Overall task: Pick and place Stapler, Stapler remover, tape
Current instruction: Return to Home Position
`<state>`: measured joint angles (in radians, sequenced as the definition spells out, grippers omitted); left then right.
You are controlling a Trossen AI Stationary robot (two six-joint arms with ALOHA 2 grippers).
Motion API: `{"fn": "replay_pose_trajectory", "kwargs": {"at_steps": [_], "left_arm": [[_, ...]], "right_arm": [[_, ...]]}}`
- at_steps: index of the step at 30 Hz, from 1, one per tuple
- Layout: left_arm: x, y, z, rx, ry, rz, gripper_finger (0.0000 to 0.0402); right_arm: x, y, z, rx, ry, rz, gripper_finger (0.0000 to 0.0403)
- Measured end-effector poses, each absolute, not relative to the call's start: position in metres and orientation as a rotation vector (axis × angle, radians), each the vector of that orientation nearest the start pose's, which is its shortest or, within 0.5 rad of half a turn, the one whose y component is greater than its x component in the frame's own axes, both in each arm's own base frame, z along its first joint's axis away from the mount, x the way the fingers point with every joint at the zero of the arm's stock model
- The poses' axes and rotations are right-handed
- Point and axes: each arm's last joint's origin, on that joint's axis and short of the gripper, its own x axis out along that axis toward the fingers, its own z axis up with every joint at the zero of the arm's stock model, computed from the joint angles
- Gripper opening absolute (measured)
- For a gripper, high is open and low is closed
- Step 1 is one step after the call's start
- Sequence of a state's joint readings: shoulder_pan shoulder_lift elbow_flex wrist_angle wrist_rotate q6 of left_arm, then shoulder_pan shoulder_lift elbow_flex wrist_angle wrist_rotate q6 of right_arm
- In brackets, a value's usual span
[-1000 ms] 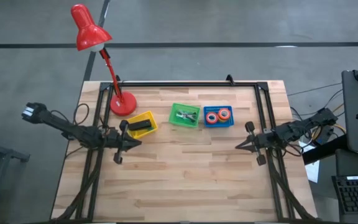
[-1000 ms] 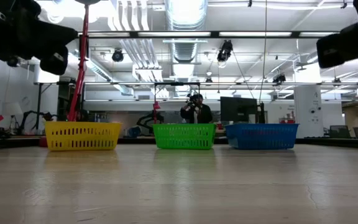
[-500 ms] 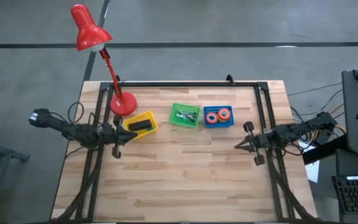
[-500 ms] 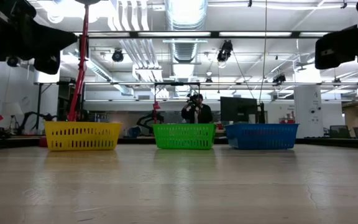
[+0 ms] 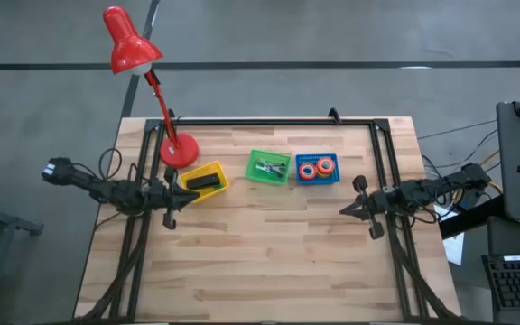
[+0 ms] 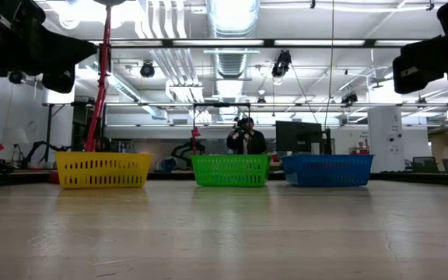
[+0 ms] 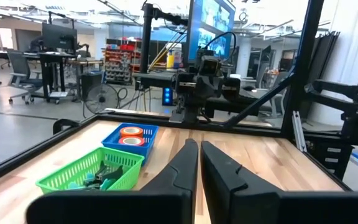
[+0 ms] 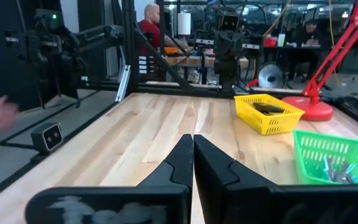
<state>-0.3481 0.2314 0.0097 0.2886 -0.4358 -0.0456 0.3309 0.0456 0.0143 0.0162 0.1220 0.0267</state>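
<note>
The black stapler point(image 5: 204, 183) lies in the yellow basket point(image 5: 217, 171), which also shows in the right wrist view point(image 8: 268, 115). Red and orange tape rolls point(image 5: 316, 167) lie in the blue basket point(image 5: 334, 177) and show in the left wrist view point(image 7: 131, 132). Small silvery claw pieces point(image 5: 269, 167) lie in the green basket point(image 5: 253, 171). My left gripper point(image 5: 177, 192) is shut and empty above the table's left side, next to the yellow basket. My right gripper point(image 5: 344, 210) is shut and empty above the table's right side, near the blue basket.
A red desk lamp stands with its base point(image 5: 179, 150) at the far left, behind the yellow basket. The three baskets stand in a row along the far part of the table. A black frame runs along the table's edges. A person point(image 6: 245, 138) shows in the room beyond.
My left gripper has shifted only slightly, next to the yellow basket, and then stayed still. The stapler stays in the yellow basket.
</note>
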Motion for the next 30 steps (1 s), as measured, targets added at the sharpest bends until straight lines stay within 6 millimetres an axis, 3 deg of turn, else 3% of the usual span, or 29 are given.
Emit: {"fn": "replay_pose_trajectory", "kwargs": {"at_steps": [30], "left_arm": [[0.1066, -0.0257, 0.1753, -0.071, -0.065, 0.086, 0.0023]], "right_arm": [[0.0954, 0.0290, 0.1662, 0.045, 0.022, 0.207, 0.0008]]}}
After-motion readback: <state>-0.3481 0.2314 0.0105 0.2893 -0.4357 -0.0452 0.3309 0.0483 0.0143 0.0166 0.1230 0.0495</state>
